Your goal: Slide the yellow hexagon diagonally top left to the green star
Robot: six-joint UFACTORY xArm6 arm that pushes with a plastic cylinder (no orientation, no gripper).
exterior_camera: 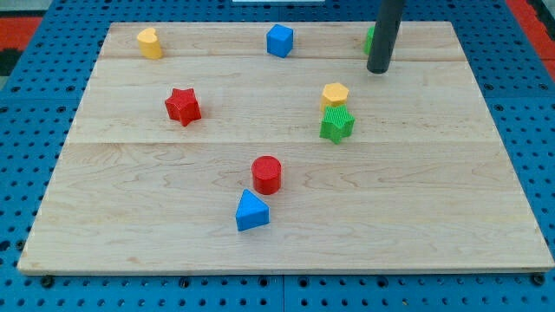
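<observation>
In the camera view, the wooden bench (pixel 173 217) carries the scattered blocks, and the tool, a plain dark rod with nothing to spread or pinch, stands near the view's top right with the tip (pixel 377 69) resting on the board. The yellow hexagon (pixel 335 94) lies below the tip and toward the view's left of it, apart from it with bare wood between. The hexagon sits directly above the green star (pixel 336 124), the two touching or very nearly so. Behind the rod, a green block (pixel 369 39) shows only as a sliver, its shape unreadable. Elsewhere lie a blue cube (pixel 279 40) at the top centre, a yellow block (pixel 150 42) at the top left, a red star (pixel 182 106) at mid-left, and a red cylinder (pixel 267 174) just above a blue triangular block (pixel 251 211) near the bottom centre.
</observation>
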